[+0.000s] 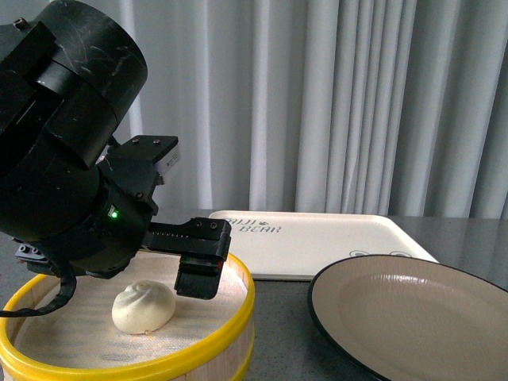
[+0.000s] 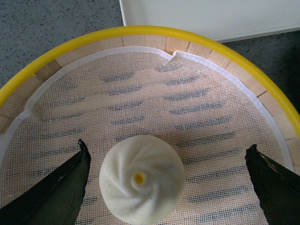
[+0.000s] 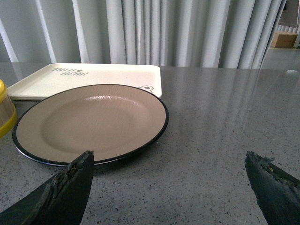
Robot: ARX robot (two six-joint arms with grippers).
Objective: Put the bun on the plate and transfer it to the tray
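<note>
The white swirled bun [image 1: 144, 307] [image 2: 141, 183] lies on the mesh liner inside the yellow-rimmed steamer basket [image 1: 202, 352]. My left gripper [image 2: 166, 152] hangs open just above the basket, its fingers spread wide on either side of the bun, which sits nearer one finger [image 2: 61, 185]; neither touches it. In the front view the left gripper's finger [image 1: 201, 266] hangs beside the bun. The beige black-rimmed plate [image 1: 413, 321] [image 3: 89, 122] is bare on the table. Behind it lies the cream tray [image 1: 317, 238] [image 3: 89, 77]. My right gripper [image 3: 168, 159] is open over the grey table beside the plate, holding nothing.
The steamer basket [image 2: 140, 33] stands at the front left, its yellow edge [image 3: 3, 110] just showing in the right wrist view. Grey-white curtains [image 1: 357, 103] hang behind the grey speckled table [image 3: 220, 131]. The left arm's bulk [image 1: 63, 135] fills the upper left of the front view.
</note>
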